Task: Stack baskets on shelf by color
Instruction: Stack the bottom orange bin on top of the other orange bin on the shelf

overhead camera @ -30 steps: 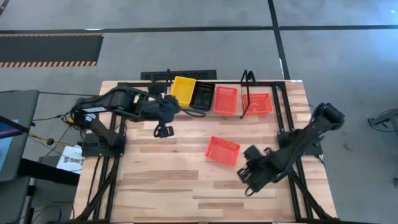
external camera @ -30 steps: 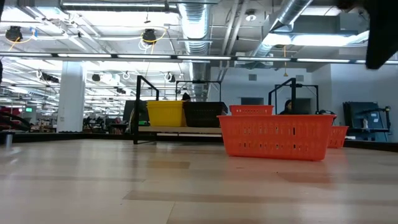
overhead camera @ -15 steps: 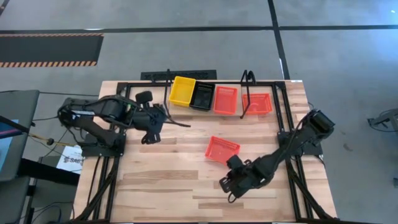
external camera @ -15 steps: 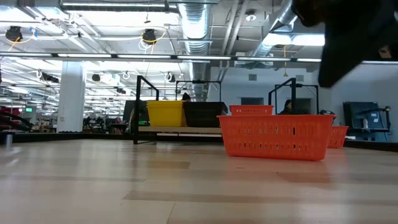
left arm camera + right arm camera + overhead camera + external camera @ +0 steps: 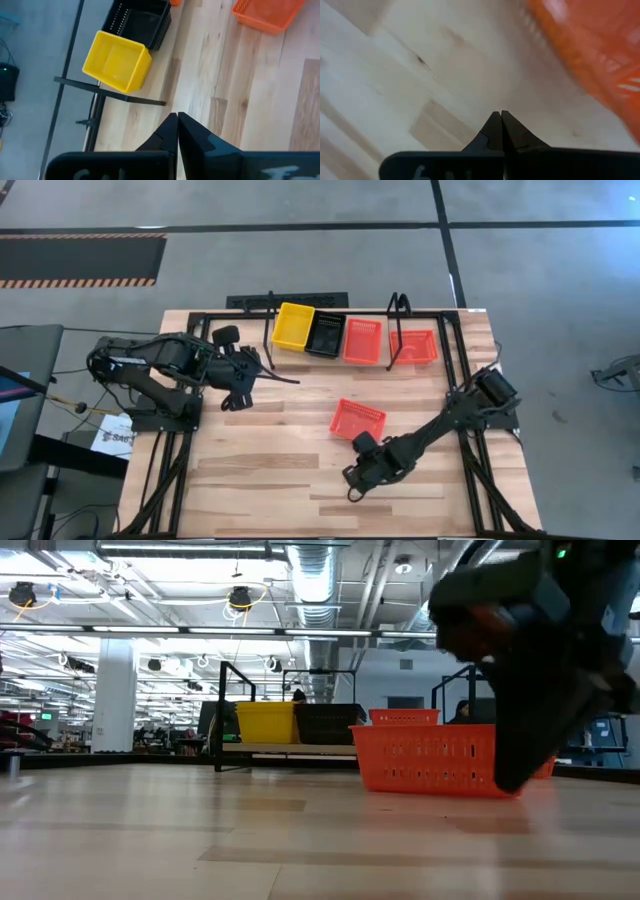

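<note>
On the shelf (image 5: 330,352) at the table's far edge stand a yellow basket (image 5: 294,326), a black basket (image 5: 326,335) and a red-orange basket (image 5: 363,340). Another red-orange basket (image 5: 413,345) rests just right of the right wire hoop. A loose red-orange basket (image 5: 358,420) sits flat on the table's middle. My left gripper (image 5: 258,372) is shut and hovers left of and in front of the shelf; its wrist view shows the yellow basket (image 5: 117,61). My right gripper (image 5: 351,488) is shut, just in front of the loose basket (image 5: 590,55).
The wooden tabletop (image 5: 260,470) lies bare left of the right gripper. Black frame rails (image 5: 455,370) run along the table's sides. In the low view my right arm (image 5: 530,660) stands in front of the loose basket (image 5: 430,755).
My right gripper has swept toward the table's left, passing the near side of the loose red-orange basket, and now covers part of it in the low view. My left gripper has drawn back from the shelf toward the table's left. No basket has moved.
</note>
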Tool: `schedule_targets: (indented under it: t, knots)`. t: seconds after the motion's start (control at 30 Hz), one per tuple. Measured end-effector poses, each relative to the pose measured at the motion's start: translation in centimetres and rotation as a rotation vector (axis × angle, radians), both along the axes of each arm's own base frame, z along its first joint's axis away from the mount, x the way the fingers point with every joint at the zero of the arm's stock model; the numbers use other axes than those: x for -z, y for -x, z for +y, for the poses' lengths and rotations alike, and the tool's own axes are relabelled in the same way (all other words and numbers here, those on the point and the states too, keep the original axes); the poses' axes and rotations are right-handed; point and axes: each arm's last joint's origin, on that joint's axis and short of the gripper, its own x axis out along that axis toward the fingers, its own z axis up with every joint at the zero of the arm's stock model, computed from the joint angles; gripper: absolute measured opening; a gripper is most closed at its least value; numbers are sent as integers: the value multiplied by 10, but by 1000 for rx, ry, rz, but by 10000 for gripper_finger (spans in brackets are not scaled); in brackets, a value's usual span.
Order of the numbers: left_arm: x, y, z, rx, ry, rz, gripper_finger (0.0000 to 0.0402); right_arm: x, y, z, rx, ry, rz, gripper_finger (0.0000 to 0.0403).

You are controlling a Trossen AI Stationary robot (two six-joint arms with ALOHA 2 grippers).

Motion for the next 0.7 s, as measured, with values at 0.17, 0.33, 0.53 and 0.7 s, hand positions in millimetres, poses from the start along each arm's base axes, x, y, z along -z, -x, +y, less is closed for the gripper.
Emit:
schedule_targets:
  t: [0.17,0.33,0.53,0.7]
  knots:
    - [0,0,0,1,-1,1,0,3,4,-11,-94,6,135,0]
    - [0,0,0,0,0,0,0,-11,23,-29,-107,116,301,0]
    - [0,0,0,-6,3,-3,0,-30,39,-53,-57,298,402,0]
    - [0,0,0,-13,6,-7,0,-54,37,-62,-25,234,263,0]
